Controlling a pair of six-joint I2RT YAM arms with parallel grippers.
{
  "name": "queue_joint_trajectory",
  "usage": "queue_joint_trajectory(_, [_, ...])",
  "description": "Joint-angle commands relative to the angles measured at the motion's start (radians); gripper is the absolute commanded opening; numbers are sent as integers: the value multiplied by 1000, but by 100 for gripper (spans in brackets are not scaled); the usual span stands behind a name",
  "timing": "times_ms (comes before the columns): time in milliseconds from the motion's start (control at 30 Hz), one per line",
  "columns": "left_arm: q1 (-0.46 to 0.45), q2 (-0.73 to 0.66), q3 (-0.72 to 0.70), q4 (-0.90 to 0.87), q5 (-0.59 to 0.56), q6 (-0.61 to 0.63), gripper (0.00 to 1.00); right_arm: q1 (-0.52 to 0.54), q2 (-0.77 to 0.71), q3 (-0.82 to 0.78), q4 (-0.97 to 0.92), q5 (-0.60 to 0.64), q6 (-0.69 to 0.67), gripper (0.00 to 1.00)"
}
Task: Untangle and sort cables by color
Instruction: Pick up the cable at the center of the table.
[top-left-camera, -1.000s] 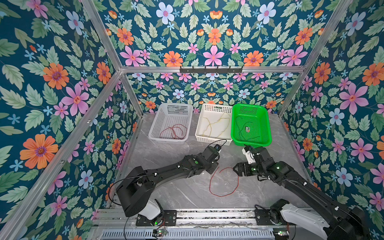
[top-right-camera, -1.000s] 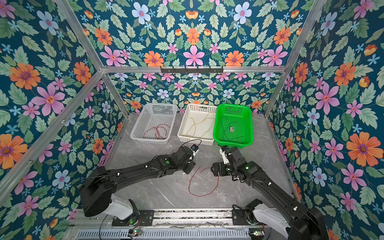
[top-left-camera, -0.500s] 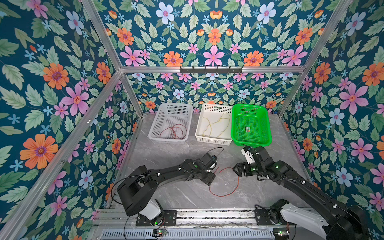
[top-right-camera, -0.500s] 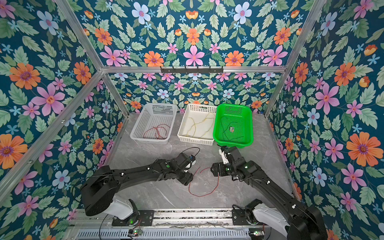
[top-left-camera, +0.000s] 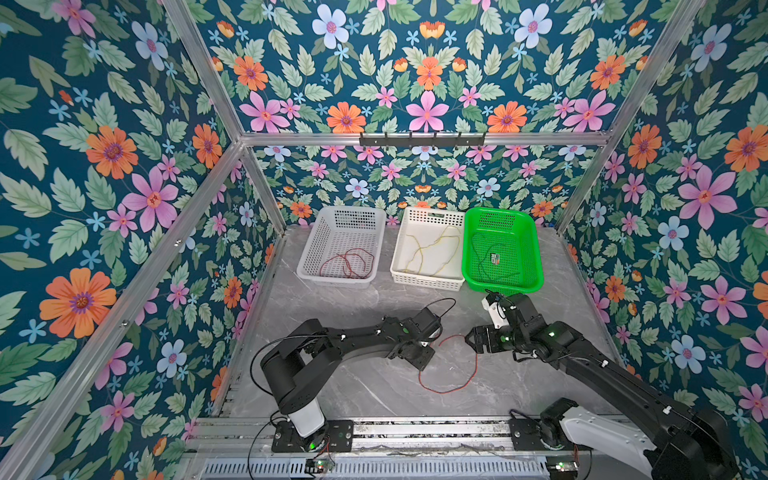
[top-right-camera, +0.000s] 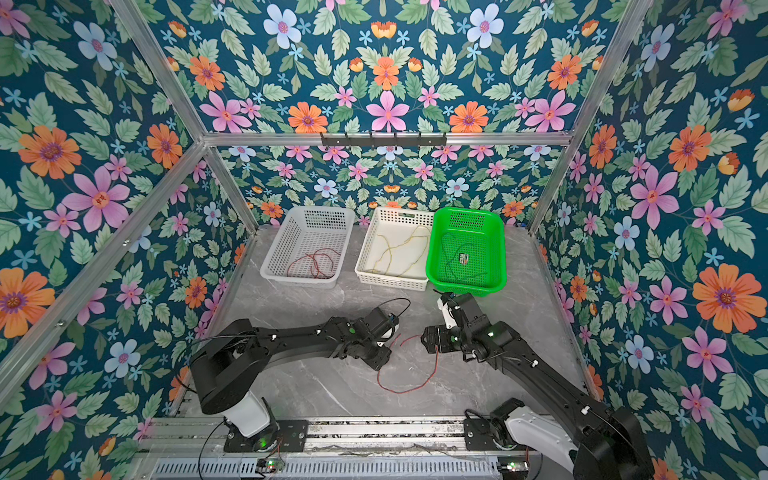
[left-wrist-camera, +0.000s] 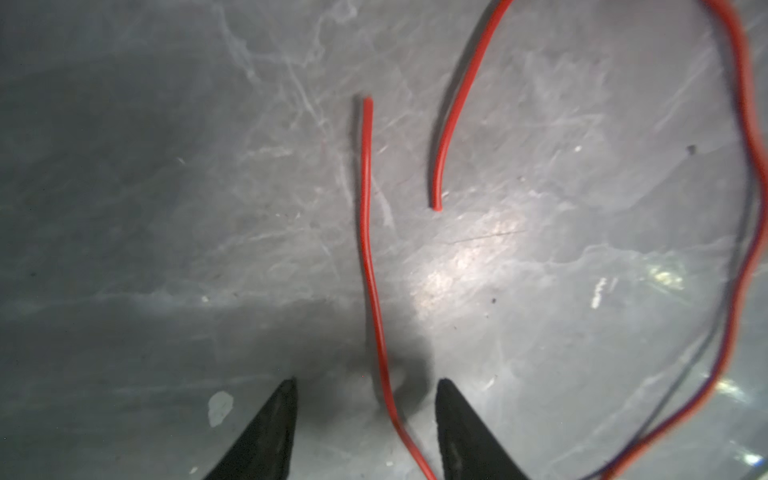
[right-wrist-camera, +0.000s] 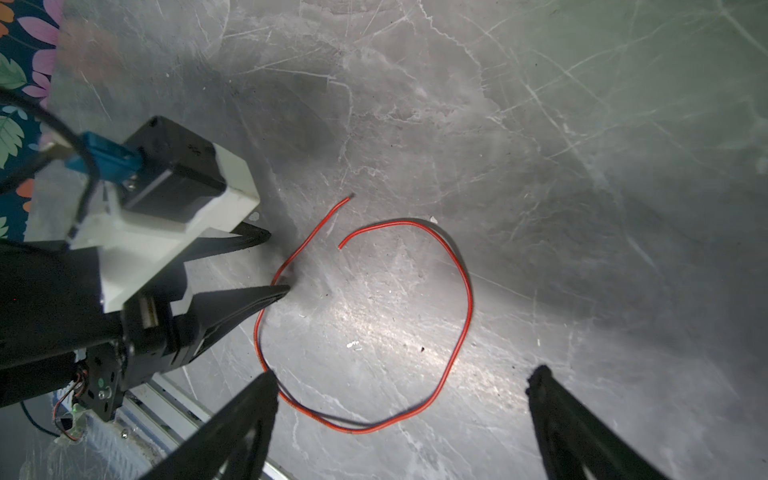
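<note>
Loose red cable (top-left-camera: 446, 390): one open loop lying flat on the grey bench (top-left-camera: 332, 374), mid-bench toward 6 o'clock. Its two free ends lie near each other on the loop's 11 o'clock side and do not cross.
Left end effector (left-wrist-camera: 365, 380): at the loop's 10 o'clock. The fingers are spread and straddle one end stretch of the cable, with a gap on either side, so nothing is pinched.
Right end effector (right-wrist-camera: 403, 372): at the loop's 1 o'clock, fingers spread wide and empty.
White basket (top-left-camera: 311, 249): at the bench's 11 o'clock, holding red cables (top-left-camera: 349, 266).
Cream basket (top-left-camera: 428, 282): at 12 o'clock, holding yellow cables (top-left-camera: 432, 249).
Green basket (top-left-camera: 503, 286): at 1 o'clock, edge to edge with the cream basket. It holds dark green cables (top-left-camera: 482, 257) and a small item too small to identify.
Obstructions: in both top views the left gripper's own body sits over the left fingers and hides their tips. The right arm (top-left-camera: 582, 365) crosses the bench's 4 o'clock corner.
</note>
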Motion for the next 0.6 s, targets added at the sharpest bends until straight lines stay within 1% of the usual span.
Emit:
queue_joint_trajectory(0, [1, 24, 2, -23, -8, 10, 46, 1, -12, -6, 9, 10, -6, 95])
queue_joint_trajectory(233, [-12, 55, 17, -43, -23, 10, 33, 1, -6, -5, 14, 13, -8, 95])
queue_joint_trajectory(467, [-41, 63, 11, -70, -71, 1, 23, 0, -3, -5, 17, 18, -11, 95])
queue_joint_trajectory(500, [-46, 66, 9, -70, -74, -2, 20, 1, -3, -7, 19, 18, -11, 95])
queue_joint_trajectory(567, [-53, 75, 5, -73, -81, -6, 10, 1, -2, -8, 22, 17, -9, 95])
